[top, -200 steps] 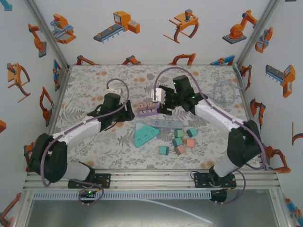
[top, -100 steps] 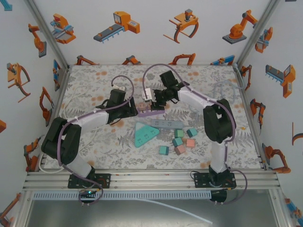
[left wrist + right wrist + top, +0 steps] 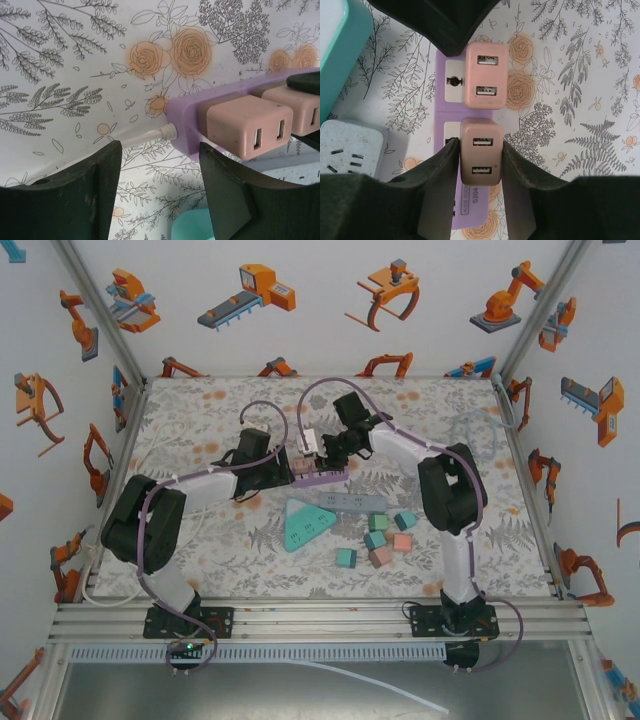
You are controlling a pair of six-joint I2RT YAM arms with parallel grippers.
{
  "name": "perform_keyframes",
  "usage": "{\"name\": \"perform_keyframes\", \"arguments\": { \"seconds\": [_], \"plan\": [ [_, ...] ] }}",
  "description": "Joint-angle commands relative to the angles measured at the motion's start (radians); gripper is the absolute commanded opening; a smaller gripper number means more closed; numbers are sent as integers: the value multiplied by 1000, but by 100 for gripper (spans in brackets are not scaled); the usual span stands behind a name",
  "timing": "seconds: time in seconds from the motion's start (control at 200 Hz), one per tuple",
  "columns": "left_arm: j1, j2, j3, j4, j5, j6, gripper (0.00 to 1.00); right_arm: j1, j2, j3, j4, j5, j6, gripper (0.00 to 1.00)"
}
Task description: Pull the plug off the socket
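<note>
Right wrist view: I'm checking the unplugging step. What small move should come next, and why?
Probably draw the right gripper straight back: its jaws pinch the nearer pink USB charger, which sits seated in the purple power strip.

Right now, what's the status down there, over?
Right gripper clamped on pink plug, plug seated in purple strip. Left gripper open at strip's cord end. Second pink plug alongside, not blocking.
</note>
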Motion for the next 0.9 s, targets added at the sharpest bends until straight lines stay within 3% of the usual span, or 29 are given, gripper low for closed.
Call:
{"name": "perform_keyframes", "arguments": {
  "seconds": [0.0,0.586,0.891],
  "plan": [
    [3,39,46,-5,17,-11,60,-5,16,34,-35,-53,-8,37],
    [-3,47,14,-72,-2,22,56,-12,-9,110,-95,-116,75,13],
    [-4,16,12,-72,1,28,56,-16,-61,84,-72,-111,107,11]
  ]
}}
